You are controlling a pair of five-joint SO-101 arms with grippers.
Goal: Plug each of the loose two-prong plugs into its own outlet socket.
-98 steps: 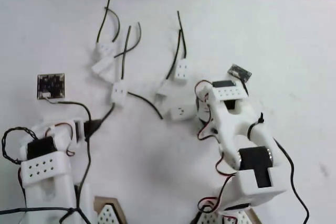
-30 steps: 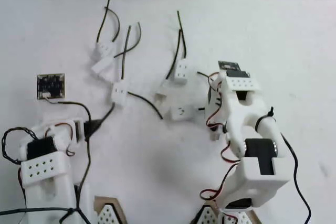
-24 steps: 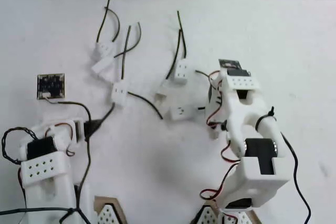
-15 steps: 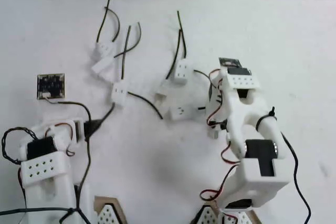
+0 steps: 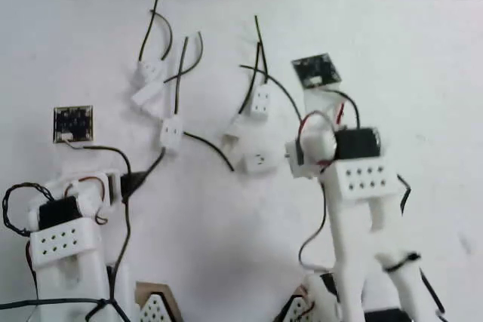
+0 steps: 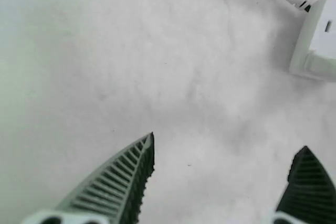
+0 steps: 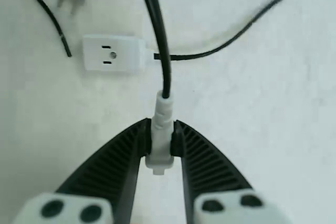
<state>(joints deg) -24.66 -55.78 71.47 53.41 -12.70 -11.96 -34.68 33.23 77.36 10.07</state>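
The right claw (image 7: 161, 125) is pinching a white plug (image 7: 163, 109) between nearly closed fingers, with the plug's black cord (image 7: 156, 24) trailing off ahead. A socket (image 7: 113, 52) is lying on the table (image 7: 273, 103) just beyond, apart from the plug. The left claw (image 6: 227, 145) is hanging wide open over the table, holding nothing.
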